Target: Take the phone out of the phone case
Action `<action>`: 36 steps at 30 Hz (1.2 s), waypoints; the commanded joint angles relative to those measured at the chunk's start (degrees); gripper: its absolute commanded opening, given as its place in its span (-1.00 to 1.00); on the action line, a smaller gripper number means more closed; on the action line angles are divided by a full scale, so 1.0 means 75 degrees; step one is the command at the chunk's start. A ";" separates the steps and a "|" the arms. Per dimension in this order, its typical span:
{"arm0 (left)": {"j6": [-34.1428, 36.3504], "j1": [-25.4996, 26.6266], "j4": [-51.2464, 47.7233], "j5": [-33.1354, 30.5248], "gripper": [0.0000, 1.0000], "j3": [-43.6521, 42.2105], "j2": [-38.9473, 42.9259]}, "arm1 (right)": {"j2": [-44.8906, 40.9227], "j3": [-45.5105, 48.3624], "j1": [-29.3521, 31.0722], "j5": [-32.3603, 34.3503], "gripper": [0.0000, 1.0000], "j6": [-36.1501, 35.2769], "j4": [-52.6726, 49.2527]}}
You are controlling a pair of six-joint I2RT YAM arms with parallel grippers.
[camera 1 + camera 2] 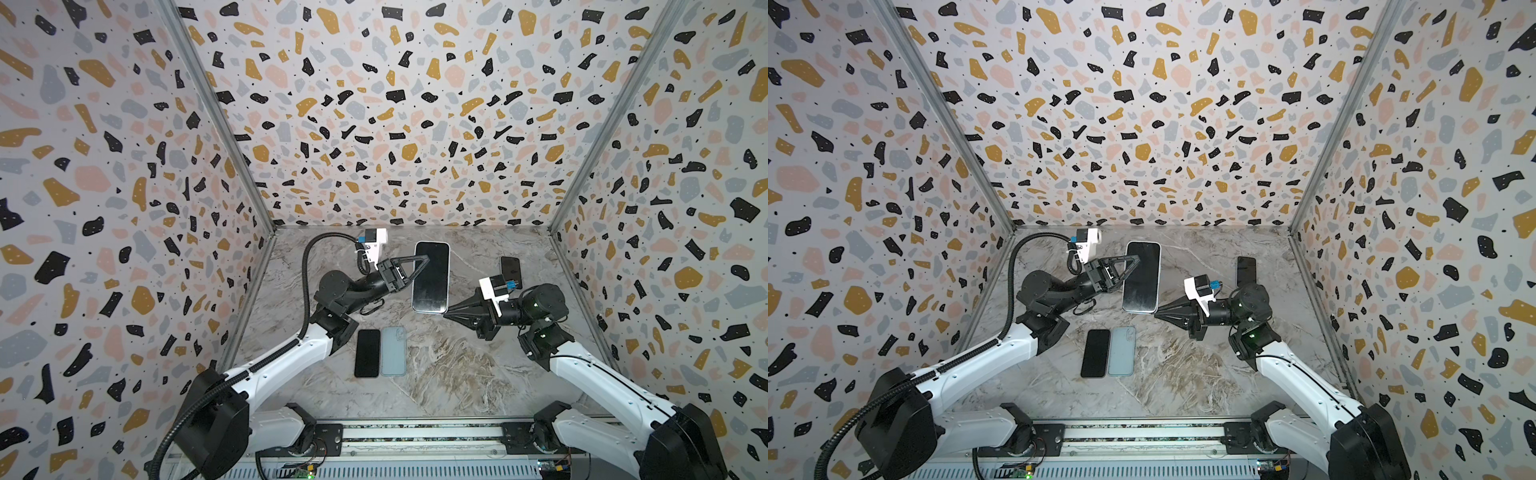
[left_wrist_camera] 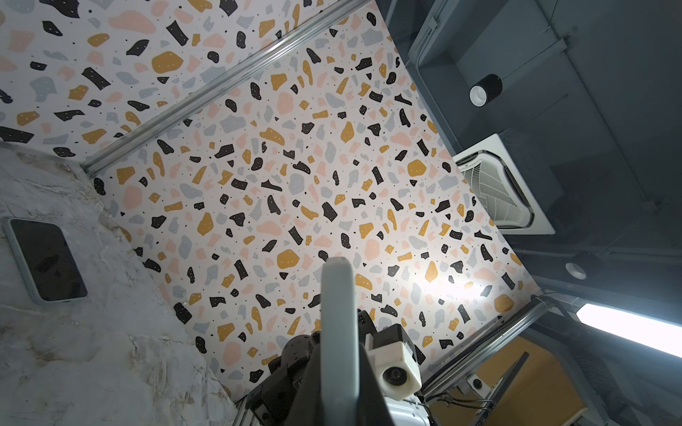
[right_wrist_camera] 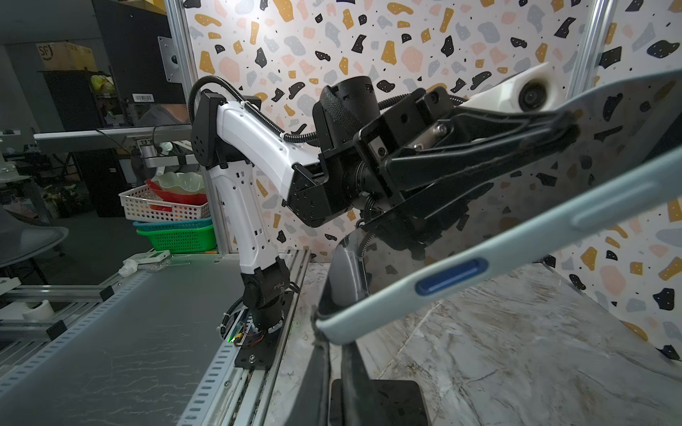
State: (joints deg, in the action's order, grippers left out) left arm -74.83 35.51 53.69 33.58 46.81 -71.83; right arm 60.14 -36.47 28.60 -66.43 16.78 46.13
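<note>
The left gripper (image 1: pixel 423 261) is clamped over one long edge of the pale blue-grey soft case (image 3: pixel 524 245), holding it, with the large black glass-fronted phone (image 1: pixel 431 274) inside, above the grey marble tabletop (image 1: pixel 457 374). The right gripper (image 1: pixel 446 316) is pinched together at the case's near corner, apparently on its lip. Peeling that lip away from the glass, against a firm left hold, should free the corner. Open room lies rightward; a bare black phone (image 1: pixel 367 353) and an empty pale blue case (image 1: pixel 393 351) lie near, below.

Marble counter (image 1: pixel 457 374); bare black phone (image 1: pixel 367 353) just beside empty pale-blue case (image 1: pixel 393 351) (lying parallel); another cased phone (image 1: pixel 510 271) far right, near wall.
</note>
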 commanded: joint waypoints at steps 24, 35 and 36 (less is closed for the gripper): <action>0.0348 -0.0087 0.0607 -0.0545 -1.00 -0.0110 0.0239 | -0.1608 0.1213 -0.0101 0.1855 -0.02 0.3327 0.1134; 0.0040 -0.0044 0.1378 -0.0529 -1.00 -0.0276 0.0203 | -0.0392 0.1201 0.0368 0.1758 0.18 0.5139 0.3256; 0.0055 -0.0047 0.1384 -0.0517 -1.00 -0.0293 0.0206 | -0.0319 0.1166 0.0410 0.1767 0.18 0.5201 0.3358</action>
State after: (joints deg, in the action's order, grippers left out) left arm -73.69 35.00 56.75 29.67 44.69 -71.37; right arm 57.45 -26.09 30.70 -53.74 52.05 65.06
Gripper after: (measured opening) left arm 0.121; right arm 0.587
